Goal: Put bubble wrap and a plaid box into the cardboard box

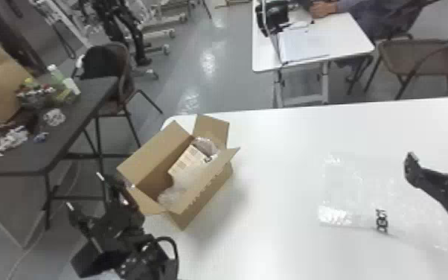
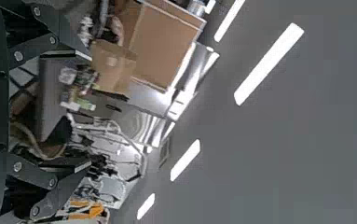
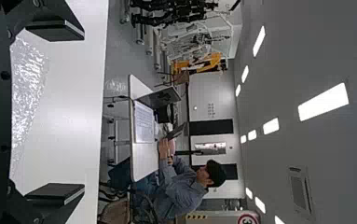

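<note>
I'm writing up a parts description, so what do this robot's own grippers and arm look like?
The left gripper and right gripper are black, each with two flat, blocky fingers edged in a paler grey, on angular links dotted with small round silver bolts. The left arm is black too, and a thick black cable loops out beside it.

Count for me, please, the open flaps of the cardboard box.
4. In the head view, the cardboard box has a long left flap, a long right flap, a short far flap and a short near flap. None seems hidden.
</note>
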### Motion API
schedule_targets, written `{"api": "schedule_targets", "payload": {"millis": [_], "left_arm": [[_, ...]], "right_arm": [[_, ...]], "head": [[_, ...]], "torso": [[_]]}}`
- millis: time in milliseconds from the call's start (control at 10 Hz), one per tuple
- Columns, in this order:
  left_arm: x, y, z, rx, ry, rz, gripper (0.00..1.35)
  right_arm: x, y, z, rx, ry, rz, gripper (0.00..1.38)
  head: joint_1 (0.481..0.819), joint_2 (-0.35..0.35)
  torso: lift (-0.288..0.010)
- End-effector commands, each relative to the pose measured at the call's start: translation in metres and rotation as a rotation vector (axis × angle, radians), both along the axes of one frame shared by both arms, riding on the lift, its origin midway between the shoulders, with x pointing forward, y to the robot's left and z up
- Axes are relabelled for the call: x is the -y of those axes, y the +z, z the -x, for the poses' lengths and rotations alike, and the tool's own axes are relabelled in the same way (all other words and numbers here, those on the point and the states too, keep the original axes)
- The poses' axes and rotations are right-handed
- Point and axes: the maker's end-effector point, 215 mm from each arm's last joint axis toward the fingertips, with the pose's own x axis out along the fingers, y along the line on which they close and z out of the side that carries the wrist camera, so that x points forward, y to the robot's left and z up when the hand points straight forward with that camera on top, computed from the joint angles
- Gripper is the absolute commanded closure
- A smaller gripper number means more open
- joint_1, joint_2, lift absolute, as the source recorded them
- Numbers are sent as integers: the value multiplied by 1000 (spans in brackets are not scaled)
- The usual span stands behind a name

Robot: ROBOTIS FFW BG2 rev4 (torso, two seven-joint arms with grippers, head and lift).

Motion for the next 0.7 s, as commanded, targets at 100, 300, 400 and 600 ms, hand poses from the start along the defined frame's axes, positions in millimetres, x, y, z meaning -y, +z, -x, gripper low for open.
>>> {"api": "schedule_targets", "payload": {"millis": [100, 300, 400, 600], "left_arm": [[25, 62, 17, -45, 9, -249, 489], [62, 48, 2, -117, -151, -219, 493], [79, 33, -4, -141, -208, -172, 509], [127, -6, -14, -206, -322, -50, 516]], "right_arm": [[4, -2, 5, -10, -5, 5, 148], [9, -12, 14, -38, -14, 8, 148], [12, -18, 19, -53, -19, 11, 148], [20, -31, 35, -78, -33, 39, 148]], "head": [[695, 350], [695, 350], [695, 324], [695, 273]], "torso": [[-108], [-108], [-108], [-108]]}}
